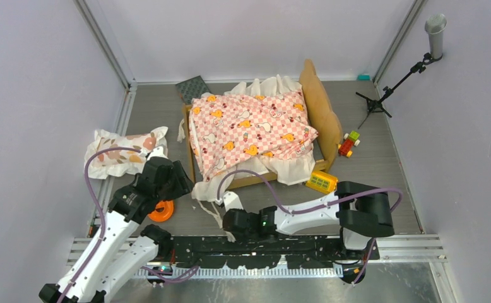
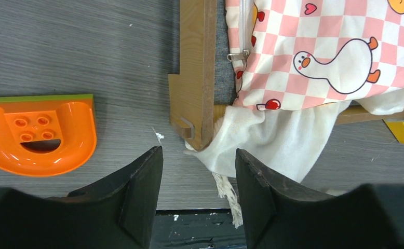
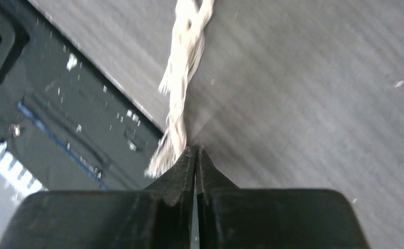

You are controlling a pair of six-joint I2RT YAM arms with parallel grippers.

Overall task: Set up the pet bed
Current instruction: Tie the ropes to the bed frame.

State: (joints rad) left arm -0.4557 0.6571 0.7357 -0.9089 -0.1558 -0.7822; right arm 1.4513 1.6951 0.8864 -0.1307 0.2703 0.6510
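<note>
At the near edge of the table (image 3: pixel 304 104) the right claw (image 3: pixel 196 151) is closed, its blurred tips just beside a frayed braided cord (image 3: pixel 187 62). The left claw (image 2: pixel 197 154) hangs half open, holding nothing, just short of a corner of the pet bed (image 2: pixel 194 78), where a white ruffle (image 2: pixel 272 140) spills over. Mid-table, a pink-checkered sheet (image 1: pixel 249 129) hides the mattress (image 2: pixel 220 57) except a grey sliver; the headboard (image 1: pixel 322 95) stands on the right.

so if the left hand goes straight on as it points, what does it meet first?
Likely the white ruffle draped at the near corner of the bed frame, then the wood itself; depth is unclear.
</note>
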